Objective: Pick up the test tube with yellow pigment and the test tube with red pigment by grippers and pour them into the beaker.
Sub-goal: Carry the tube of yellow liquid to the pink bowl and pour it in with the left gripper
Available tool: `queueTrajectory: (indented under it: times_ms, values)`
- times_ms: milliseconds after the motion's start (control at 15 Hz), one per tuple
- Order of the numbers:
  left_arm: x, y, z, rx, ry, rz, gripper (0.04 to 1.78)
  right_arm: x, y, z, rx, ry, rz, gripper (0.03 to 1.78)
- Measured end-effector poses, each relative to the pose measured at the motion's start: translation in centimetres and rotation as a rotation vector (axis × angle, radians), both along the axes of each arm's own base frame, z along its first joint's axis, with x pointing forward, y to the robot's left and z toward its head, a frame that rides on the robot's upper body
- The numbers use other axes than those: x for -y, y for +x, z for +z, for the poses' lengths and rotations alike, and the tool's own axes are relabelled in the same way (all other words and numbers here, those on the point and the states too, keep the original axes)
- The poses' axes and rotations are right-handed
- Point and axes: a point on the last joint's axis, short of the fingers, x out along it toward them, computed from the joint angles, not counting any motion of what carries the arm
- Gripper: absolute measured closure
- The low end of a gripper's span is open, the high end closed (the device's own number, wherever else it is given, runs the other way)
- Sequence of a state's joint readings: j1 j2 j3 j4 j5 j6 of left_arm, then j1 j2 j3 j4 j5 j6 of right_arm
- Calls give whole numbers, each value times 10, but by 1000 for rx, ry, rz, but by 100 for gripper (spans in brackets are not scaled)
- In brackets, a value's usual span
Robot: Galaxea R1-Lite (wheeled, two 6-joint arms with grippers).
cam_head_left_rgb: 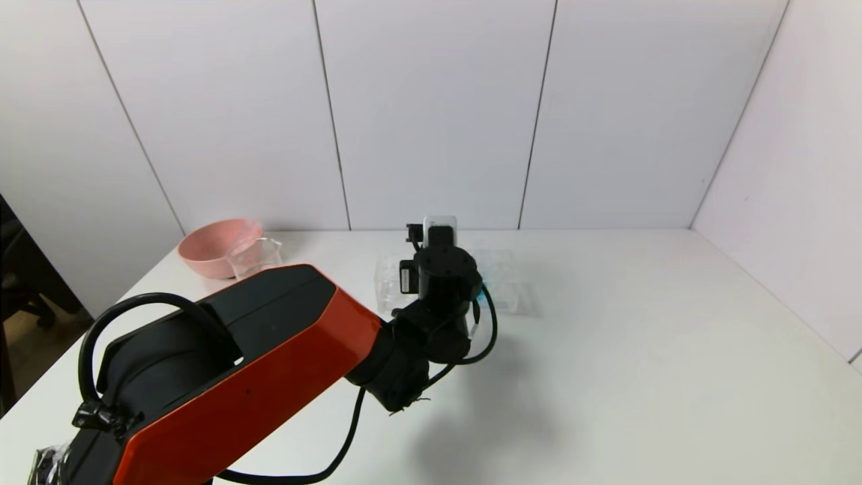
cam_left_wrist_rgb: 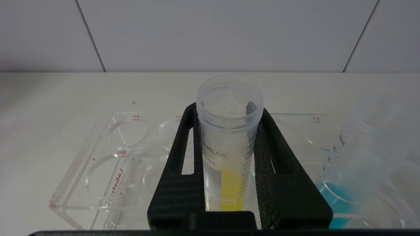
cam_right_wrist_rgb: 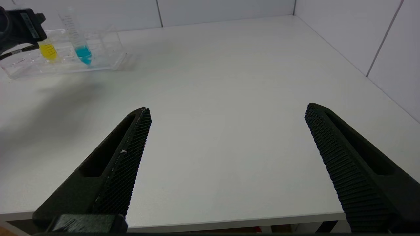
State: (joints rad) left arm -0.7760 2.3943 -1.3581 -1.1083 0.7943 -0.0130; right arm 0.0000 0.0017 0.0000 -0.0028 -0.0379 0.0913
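we see a clear, glossy plastic test tube with yellow pigment between matt black, finely textured fingers, over a transparent acrylic rack on a smooth white table.

White table is filling the workspace, white panelled walls are closing in behind and on the right side, dark seams are running down them, brownish floor is showing at left.

Bright, even overhead light; soft arm shadow cast on table; blue-bottomed tube blurred near wrist lens.
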Motion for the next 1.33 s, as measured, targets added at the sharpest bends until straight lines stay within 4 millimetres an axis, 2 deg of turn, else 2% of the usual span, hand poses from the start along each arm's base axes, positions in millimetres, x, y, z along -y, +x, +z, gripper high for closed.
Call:
queueTrajectory:
  times_ms: [467,867,1067,1200,1333]
  values:
    - [-6,-11,57,77,-20,-11,138,0,0,0,0,0,0,10]
    - [-25,-28,83,50,8,-60,138,0,0,0,0,0,0,10]
    - [-64,-39,95,-8,77,-148,138,0,0,0,0,0,0,10]
    - [-109,-44,105,-38,129,-217,138,0,0,0,0,0,0,10]
    - [-164,-50,116,-73,167,-263,138,0,0,0,0,0,0,10]
